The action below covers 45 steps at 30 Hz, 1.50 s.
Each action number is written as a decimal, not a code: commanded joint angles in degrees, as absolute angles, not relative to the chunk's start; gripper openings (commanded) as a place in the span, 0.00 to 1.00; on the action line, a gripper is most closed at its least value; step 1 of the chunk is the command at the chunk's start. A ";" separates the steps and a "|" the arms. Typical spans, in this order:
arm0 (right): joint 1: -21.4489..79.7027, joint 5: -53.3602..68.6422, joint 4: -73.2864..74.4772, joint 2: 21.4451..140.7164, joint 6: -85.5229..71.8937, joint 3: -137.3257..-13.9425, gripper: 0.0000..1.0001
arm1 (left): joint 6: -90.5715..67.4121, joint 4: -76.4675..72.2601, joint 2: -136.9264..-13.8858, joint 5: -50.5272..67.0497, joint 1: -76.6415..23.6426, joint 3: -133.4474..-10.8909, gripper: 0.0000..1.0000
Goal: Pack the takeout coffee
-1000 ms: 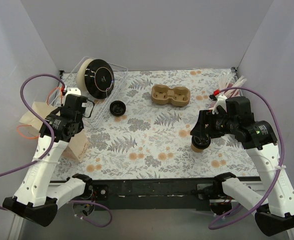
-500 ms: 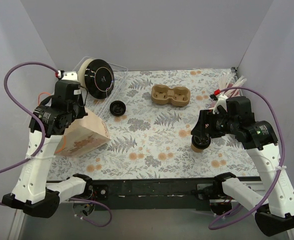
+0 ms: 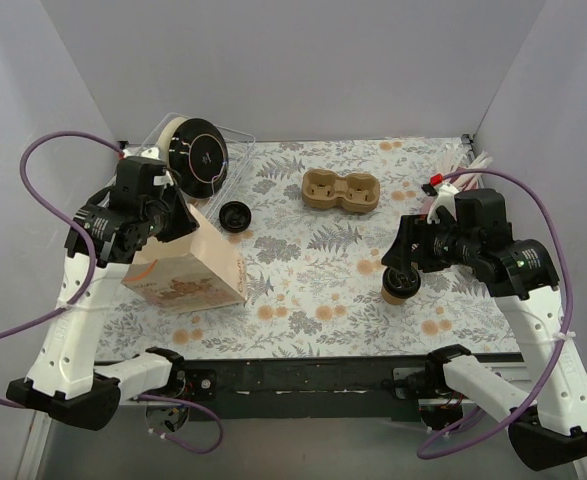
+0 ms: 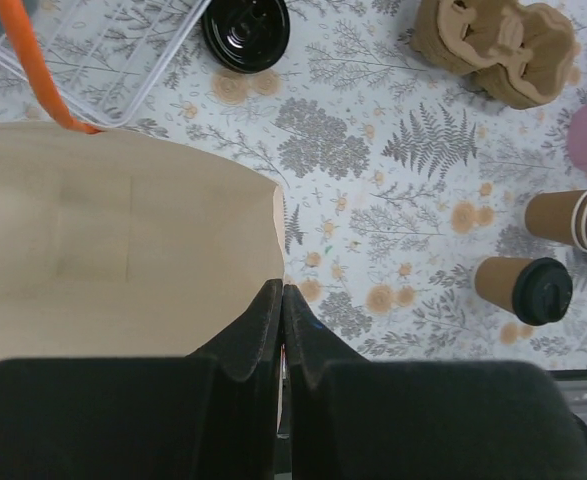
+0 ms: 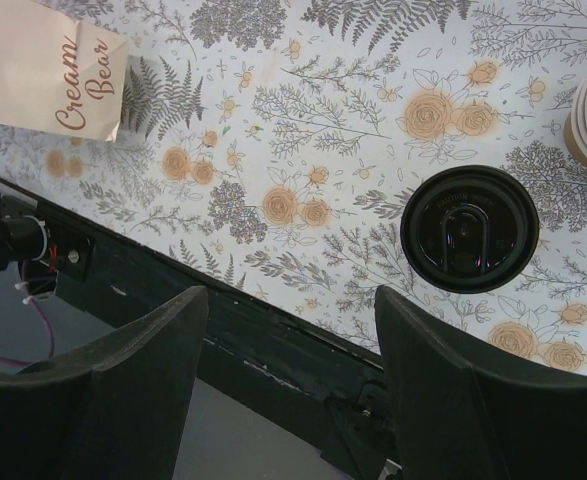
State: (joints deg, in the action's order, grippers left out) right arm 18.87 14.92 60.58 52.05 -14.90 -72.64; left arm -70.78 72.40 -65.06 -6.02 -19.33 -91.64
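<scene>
Coffee cup (image 3: 400, 285) stands upright on the table (image 3: 303, 270), approx 4 o'clock from table centre in the top view, black lid (image 5: 470, 228) on. Right gripper (image 5: 288, 300) hangs above it, fingers spread wide, nothing between them. In its wrist view the lid sits at 3 o'clock, off the gap, so it's not lined up. Left gripper (image 4: 281, 300) is pinched tight on an edge of the paper bag (image 3: 188, 265), over at 9 o'clock.

Handling, my guess: the paper wall is softish and dents w/ a hard squeeze. The lid only snaps on and may pop if grabbed there. Can't see if it's filled, so treat as full and keep it upright. Best hold: across the brown wall, just under the lid rim, light pressure.
</scene>
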 commanded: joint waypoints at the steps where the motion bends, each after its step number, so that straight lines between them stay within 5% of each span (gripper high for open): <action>1: 18.81 14.77 61.00 52.21 -15.47 -75.32 0.76 | -76.72 71.63 -66.71 -2.72 -21.18 -92.46 0.00; 20: 18.81 11.96 62.93 50.01 -14.68 -75.93 0.77 | -95.36 61.96 -81.82 -11.51 -45.16 -96.59 0.00; 36: 18.81 11.60 62.93 50.27 -12.13 -76.64 0.79 | -100.37 60.38 -91.49 -16.52 -53.35 -103.98 0.00; 40: 18.81 11.43 62.84 50.80 -11.43 -77.08 0.79 | -100.81 60.56 -90.97 -16.87 -53.79 -103.45 0.20; 44: 18.81 10.20 62.23 51.50 -12.04 -78.39 0.79 | -97.58 58.19 -89.30 -18.10 -53.70 -104.85 0.63; 45: 18.81 10.02 62.05 51.94 -12.48 -79.44 0.79 | -96.60 57.66 -89.04 -18.37 -53.70 -106.25 0.67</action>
State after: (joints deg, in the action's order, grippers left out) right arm 18.87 10.85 63.99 51.27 -12.47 -75.26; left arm -99.39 60.12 -92.27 -15.64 -53.39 -102.45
